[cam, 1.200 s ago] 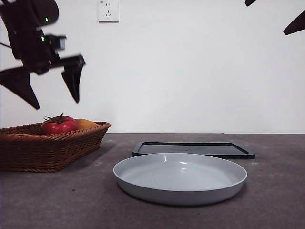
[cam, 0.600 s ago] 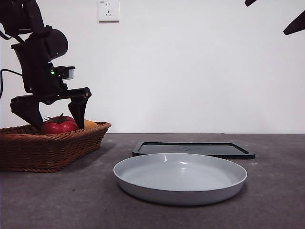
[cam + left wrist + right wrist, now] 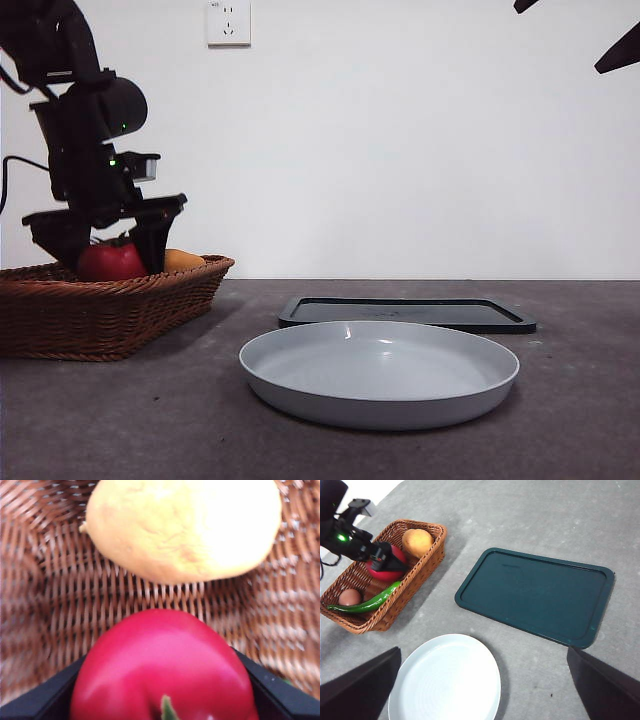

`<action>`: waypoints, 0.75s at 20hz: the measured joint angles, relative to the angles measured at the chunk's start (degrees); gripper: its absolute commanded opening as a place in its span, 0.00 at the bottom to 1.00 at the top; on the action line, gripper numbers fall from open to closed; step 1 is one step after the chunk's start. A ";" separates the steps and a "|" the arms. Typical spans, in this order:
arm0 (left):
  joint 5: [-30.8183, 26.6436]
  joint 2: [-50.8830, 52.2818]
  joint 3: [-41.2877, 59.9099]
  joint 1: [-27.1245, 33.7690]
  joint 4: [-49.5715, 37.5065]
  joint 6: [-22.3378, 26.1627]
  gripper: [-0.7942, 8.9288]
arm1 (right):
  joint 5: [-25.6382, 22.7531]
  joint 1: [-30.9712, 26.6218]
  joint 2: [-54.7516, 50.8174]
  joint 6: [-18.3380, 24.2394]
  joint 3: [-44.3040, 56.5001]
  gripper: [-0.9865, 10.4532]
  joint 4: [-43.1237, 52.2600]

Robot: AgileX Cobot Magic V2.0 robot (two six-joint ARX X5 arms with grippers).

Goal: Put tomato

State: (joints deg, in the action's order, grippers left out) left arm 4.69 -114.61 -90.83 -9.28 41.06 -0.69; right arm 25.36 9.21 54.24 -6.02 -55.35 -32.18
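The left gripper (image 3: 108,245) was down inside the wicker basket (image 3: 150,292), its black jaws standing on either side of the tomato (image 3: 108,262) and touching its flanks (clamped on it, by the left wrist view). The tomato (image 3: 164,667) sat on the basket floor beside a yellow-orange fruit (image 3: 182,527), with its green stem (image 3: 167,709) pointing up at the wrist camera; being round, it had no clear long axis. A green chili pepper (image 3: 367,603) and a small brown egg-like item (image 3: 349,597) also lay in the basket. The right gripper (image 3: 482,690) hung high with jaws wide apart above the white plate (image 3: 445,680) and dark green tray (image 3: 540,595).
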 measured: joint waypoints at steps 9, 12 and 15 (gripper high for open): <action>8.85 0.20 -14.91 -5.99 27.54 -0.24 0.33 | 0.00 0.00 0.00 0.00 0.00 0.72 0.00; 9.22 0.81 -14.91 -12.96 30.58 -0.24 0.33 | 0.02 0.00 0.00 0.00 0.00 0.72 0.00; 9.25 1.05 -14.91 -20.68 30.01 -0.24 0.33 | 0.00 0.00 0.00 0.00 0.00 0.72 -0.02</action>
State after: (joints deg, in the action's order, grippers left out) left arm 13.93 -113.56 -105.73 -29.95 71.07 -0.93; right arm 25.36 9.21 54.24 -6.02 -55.35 -32.21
